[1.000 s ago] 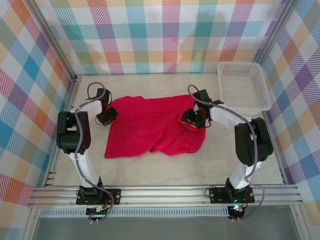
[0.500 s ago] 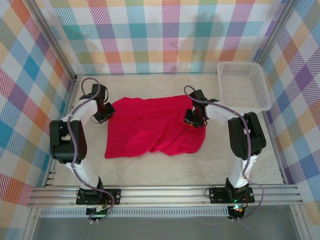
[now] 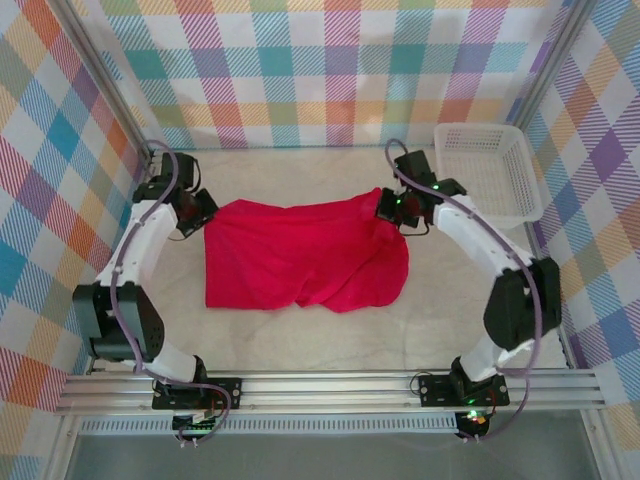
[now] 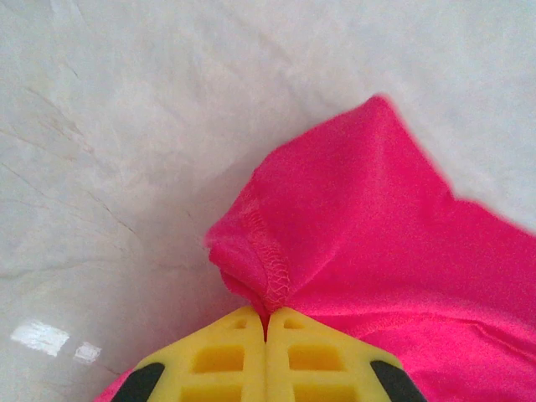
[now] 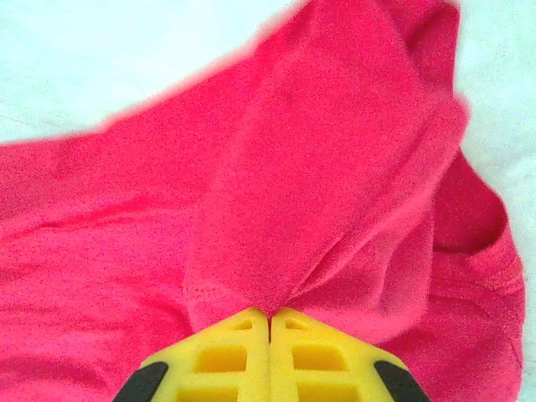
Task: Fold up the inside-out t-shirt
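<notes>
I can read no text, label, brand, number or sign in any of my feeds. The inside-out t-shirt (image 3: 300,262) shows plain red cloth with no legible marking.
</notes>
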Robot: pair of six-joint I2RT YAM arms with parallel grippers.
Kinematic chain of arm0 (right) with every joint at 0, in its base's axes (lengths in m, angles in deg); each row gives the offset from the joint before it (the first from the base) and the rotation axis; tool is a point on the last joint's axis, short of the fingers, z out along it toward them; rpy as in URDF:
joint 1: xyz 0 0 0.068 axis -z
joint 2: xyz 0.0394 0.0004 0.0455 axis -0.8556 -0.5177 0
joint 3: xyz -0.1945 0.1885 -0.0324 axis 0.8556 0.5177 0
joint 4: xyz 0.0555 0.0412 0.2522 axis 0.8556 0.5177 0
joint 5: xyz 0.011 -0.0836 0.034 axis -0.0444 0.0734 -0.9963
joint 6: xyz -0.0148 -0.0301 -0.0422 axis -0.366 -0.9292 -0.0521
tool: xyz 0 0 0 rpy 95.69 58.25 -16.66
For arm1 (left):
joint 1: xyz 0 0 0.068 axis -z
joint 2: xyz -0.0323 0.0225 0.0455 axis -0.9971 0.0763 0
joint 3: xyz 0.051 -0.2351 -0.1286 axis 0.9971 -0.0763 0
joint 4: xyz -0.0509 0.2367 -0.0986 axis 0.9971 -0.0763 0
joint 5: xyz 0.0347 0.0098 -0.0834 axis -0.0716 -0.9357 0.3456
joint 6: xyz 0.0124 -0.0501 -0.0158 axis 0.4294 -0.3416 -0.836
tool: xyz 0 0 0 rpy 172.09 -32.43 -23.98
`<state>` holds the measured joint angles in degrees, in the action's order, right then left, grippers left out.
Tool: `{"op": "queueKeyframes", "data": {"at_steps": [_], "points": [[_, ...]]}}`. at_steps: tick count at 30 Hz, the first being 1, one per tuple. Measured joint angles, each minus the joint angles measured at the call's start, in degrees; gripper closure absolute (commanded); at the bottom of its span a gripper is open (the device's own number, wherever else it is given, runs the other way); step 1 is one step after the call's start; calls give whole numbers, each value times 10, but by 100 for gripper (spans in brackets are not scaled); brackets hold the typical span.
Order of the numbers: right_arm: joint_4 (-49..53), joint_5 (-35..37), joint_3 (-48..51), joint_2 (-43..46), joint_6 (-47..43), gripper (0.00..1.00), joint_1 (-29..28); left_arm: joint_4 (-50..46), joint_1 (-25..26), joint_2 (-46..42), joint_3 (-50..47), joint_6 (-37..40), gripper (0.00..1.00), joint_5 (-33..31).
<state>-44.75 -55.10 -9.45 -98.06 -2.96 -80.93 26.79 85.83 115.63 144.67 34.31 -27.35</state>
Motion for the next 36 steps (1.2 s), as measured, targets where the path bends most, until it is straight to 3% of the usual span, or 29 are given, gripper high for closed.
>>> {"op": "queueKeyframes", "data": {"at_steps": [10, 19, 29, 36], "points": [[6, 35, -63, 117, -8, 100, 3, -9, 0, -98, 35, 0, 100, -34], [1, 45, -236, 151, -33, 100, 8, 2, 0, -137, 213, 27, 100, -4], [-40, -21, -349, 253, -43, 100, 8, 30, 0, -256, 363, 72, 100, 7], [-35, -2, -411, 232, -71, 100, 8, 33, 0, -238, 416, 95, 100, 7]]}}
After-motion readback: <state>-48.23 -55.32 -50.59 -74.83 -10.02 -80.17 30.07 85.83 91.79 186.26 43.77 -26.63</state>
